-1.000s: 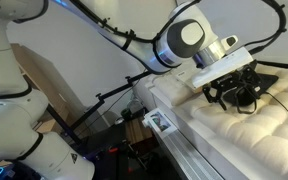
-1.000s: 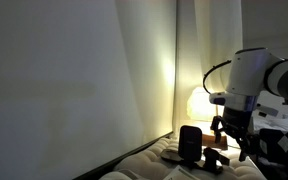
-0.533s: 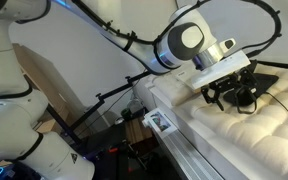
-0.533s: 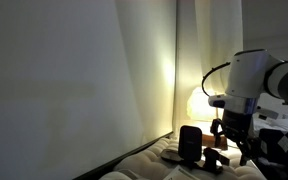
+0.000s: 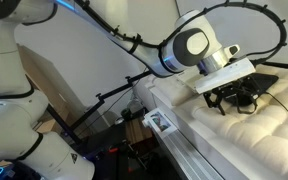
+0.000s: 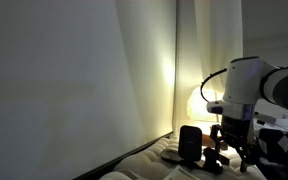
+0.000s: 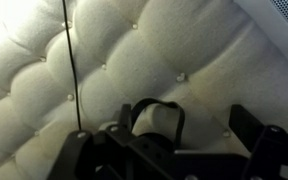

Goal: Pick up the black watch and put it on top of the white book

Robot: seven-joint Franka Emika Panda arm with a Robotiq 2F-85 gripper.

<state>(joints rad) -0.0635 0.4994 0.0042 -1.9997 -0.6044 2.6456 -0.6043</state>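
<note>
The black watch lies on the white quilted mattress, its strap standing up in a loop. In the wrist view it sits between my gripper's two dark fingers, which are spread wide on either side of it. The gripper is open and low over the mattress in both exterior views. The watch shows there only as a dark shape under the fingers. I cannot make out a white book for certain; a pale flat thing lies on the bed.
A thin black cable runs across the mattress. A dark flat object lies beyond the gripper. A black upright object stands on the bed, a lit lamp beyond it. A cardboard box and tripod legs stand beside the mattress edge.
The gripper has sunk slightly toward the mattress, around the watch. The watch has not moved.
</note>
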